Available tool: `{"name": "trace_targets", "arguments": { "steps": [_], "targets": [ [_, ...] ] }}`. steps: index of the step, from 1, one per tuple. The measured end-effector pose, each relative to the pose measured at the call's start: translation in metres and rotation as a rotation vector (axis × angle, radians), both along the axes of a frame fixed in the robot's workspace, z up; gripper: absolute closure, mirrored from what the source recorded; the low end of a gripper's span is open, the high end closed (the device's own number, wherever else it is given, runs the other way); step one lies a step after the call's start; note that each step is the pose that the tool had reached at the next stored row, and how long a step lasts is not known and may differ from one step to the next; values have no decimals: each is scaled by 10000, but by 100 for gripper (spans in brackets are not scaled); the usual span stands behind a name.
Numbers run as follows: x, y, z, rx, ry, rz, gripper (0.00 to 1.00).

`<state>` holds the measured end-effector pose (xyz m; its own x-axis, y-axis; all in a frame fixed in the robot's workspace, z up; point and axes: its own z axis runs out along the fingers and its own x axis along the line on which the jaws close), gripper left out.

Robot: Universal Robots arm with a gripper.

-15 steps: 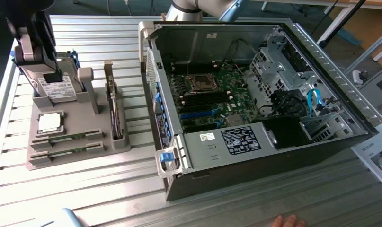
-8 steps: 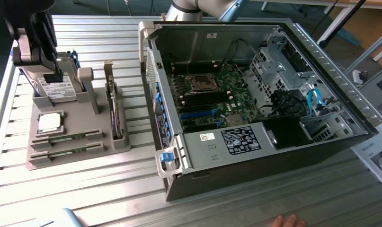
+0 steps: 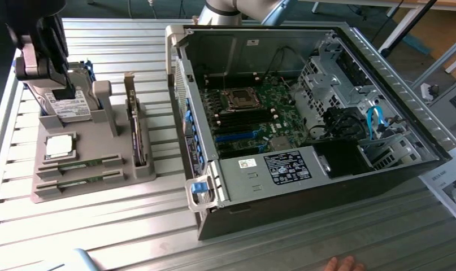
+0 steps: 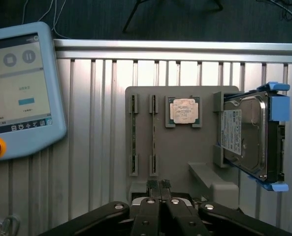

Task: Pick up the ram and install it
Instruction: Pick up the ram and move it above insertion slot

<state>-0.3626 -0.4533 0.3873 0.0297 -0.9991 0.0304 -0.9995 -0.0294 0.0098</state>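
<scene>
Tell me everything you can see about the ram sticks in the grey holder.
The first ram stick and the second ram stick stand on edge, parallel, in slots of the grey holder, beside the processor chip. Each is a long, narrow green board, its ends seated in grey brackets. Nothing else touches them.

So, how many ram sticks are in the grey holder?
2, both on edge in the grey holder: one ram stick beside the processor chip, the other ram stick one slot further. A hidden third seems unlikely.
</scene>
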Motion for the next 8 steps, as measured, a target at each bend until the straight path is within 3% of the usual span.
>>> {"name": "trace_targets", "arguments": {
  "steps": [8],
  "targets": [
    [-6, -31, -78, -2, 2, -9, 90]
  ]
}}
